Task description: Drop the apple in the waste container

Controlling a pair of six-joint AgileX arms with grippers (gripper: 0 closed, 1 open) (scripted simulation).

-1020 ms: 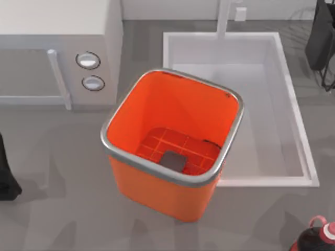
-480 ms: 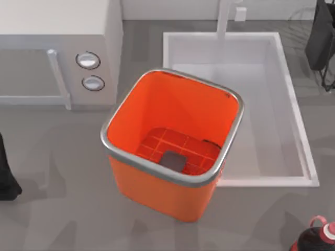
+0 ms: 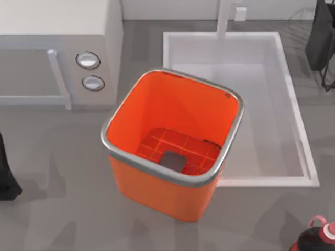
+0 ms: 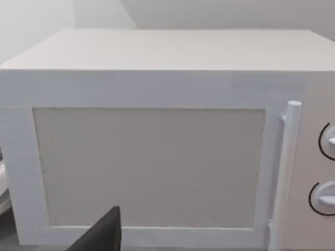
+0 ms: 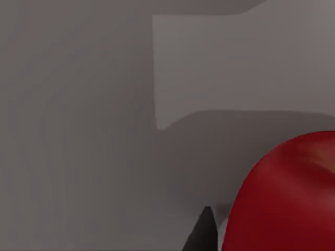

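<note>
A large orange waste container (image 3: 172, 144) with a silver rim is seen from above, standing in the middle of a grey table (image 3: 63, 209). A white sink basin (image 3: 293, 104) lies just to its right, and a white microwave (image 3: 57, 52) stands at the far left. Nothing but a small dark square is seen on the bin's grid floor. A dark red bottle (image 3: 314, 238) with a pink cap sits at the near right corner.

In the right wrist view, a glossy red rounded surface, judged to be the apple (image 5: 285, 196), is seen very close to the camera, above grey table. A dark finger tip (image 5: 204, 232) is seen beside it. Whether the right gripper's fingers are closed on the fruit cannot be told. The left arm is parked at the left edge, facing the microwave door; its finger state cannot be told either.

The step in hand is judged to be securing the apple. For this to be done well, a firm hold across the fruit's widest part is needed, then a lift high enough for the silver rim to be cleared. Release is best made over the bin's centre, away from the sink.
</note>
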